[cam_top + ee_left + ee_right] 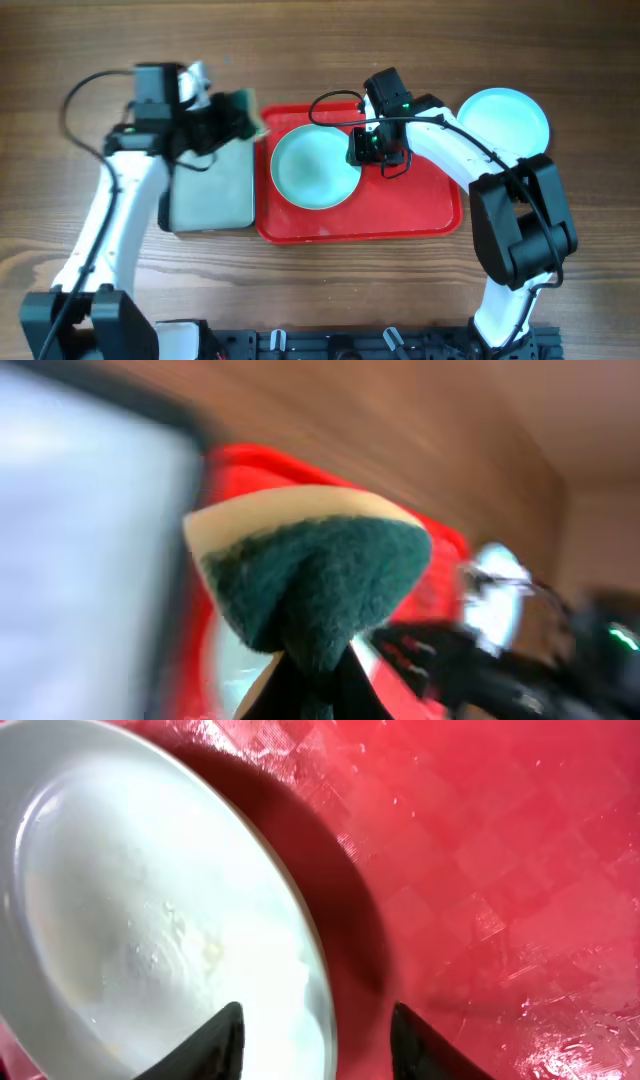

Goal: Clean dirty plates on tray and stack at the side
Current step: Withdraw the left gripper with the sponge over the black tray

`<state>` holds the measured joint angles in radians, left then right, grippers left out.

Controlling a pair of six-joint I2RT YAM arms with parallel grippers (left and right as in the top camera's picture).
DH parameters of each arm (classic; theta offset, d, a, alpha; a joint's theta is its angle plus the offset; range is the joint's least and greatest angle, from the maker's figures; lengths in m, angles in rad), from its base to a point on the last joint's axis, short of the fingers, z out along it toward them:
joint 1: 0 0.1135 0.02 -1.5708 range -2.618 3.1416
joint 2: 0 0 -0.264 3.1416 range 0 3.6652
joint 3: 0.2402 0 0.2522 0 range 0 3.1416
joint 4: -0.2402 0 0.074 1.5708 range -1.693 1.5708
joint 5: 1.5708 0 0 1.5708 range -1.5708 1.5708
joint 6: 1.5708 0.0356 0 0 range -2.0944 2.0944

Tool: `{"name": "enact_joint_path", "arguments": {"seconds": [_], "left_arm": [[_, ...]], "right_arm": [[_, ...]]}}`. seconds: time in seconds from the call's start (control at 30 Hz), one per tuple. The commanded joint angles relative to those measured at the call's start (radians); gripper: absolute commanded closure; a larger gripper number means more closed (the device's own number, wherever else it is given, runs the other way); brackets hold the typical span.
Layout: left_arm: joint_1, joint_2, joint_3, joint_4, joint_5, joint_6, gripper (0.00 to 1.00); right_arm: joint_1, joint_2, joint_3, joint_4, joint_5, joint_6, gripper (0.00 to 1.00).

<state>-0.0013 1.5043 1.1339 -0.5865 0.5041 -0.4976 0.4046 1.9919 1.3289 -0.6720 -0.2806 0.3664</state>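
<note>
Pinched tight between the fingers of the left claw (312,680), a green-and-yellow sponge (310,580) is held over the left rim of the red tray (420,215). The right claw (320,1040), pointed downward, is spread astride the rim of the pale plate (130,920) lying in the tray.

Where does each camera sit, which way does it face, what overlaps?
Overhead: above the table, facing straight down on the large red rectangular plastic tray, round pale turquoise plate and both arms.
Left wrist: on the left gripper, facing the tray past its held green-and-yellow sponge; blurred.
Right wrist: on the right gripper, facing down at the plate's rim; two dark fingertips show.
Shared: all show the tray; overhead and right wrist, the plate.
</note>
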Motion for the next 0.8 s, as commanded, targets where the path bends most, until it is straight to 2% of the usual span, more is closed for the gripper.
{"name": "enact_joint_path", "arguments": {"seconds": [0.0,0.03,0.1,0.2,0.27,0.4,0.6,0.73,0.77], "left_arm": [[0.186,0.0,-0.002,-0.129,-0.05,0.197,0.96],[0.222,0.003,-0.002,-0.174,-0.091,0.275,0.96],[0.232,0.016,-0.002,-0.219,-0.179,0.333,0.96],[0.198,0.036,-0.038,-0.202,-0.231,0.427,0.96],[0.176,0.045,-0.078,-0.153,-0.296,0.427,0.96],[0.155,0.056,-0.158,-0.045,-0.301,0.428,0.96],[0.154,0.061,-0.246,0.05,-0.301,0.427,0.96],[0.154,0.121,-0.251,0.076,-0.323,0.427,0.96],[0.154,0.129,-0.251,0.075,-0.323,0.427,0.96]], "right_arm": [[0.004,0.015,-0.003,0.002,-0.012,0.002,0.58],[0.004,0.015,-0.003,0.002,-0.012,0.003,0.59],[0.004,0.015,-0.003,0.003,-0.012,0.003,0.59],[0.004,0.015,-0.003,0.009,-0.006,0.004,0.62],[0.005,0.015,-0.003,0.01,-0.005,0.003,0.62],[0.005,0.015,-0.003,0.01,0.035,0.004,0.69],[0.008,0.015,-0.003,0.011,0.079,0.03,0.71],[0.027,0.015,-0.016,0.022,0.078,0.063,0.8],[0.029,0.015,-0.016,0.024,0.078,0.063,0.93]]}}
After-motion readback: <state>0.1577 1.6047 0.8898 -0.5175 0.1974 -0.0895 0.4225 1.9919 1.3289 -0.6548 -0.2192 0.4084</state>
